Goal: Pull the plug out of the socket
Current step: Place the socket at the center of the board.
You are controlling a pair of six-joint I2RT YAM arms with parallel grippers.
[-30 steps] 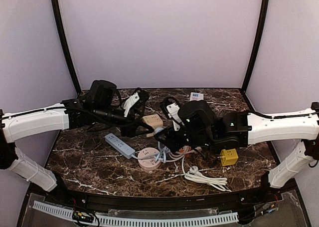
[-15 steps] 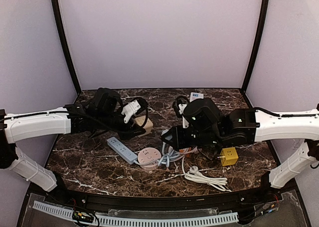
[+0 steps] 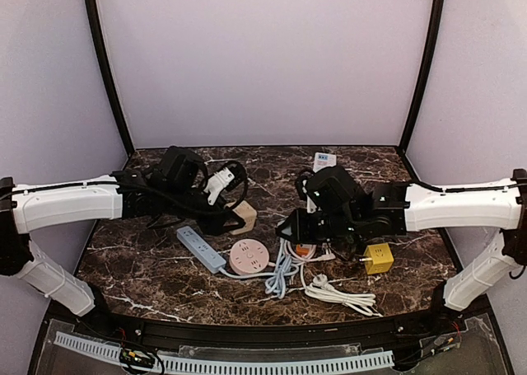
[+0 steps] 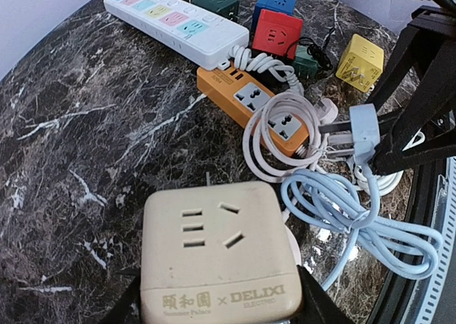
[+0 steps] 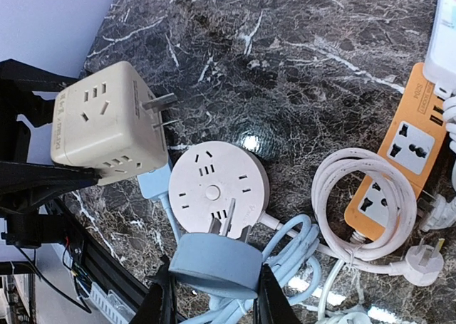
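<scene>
My left hand clamps the cube; my right hand clamps the plug, prongs bare, cube at its ten o'clock.

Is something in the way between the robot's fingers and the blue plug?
Nothing visible is. The right fingers clamp the blue plug on both sides, and its prongs are bare. The beige socket cube sits apart from it, held in the left fingers.
</scene>
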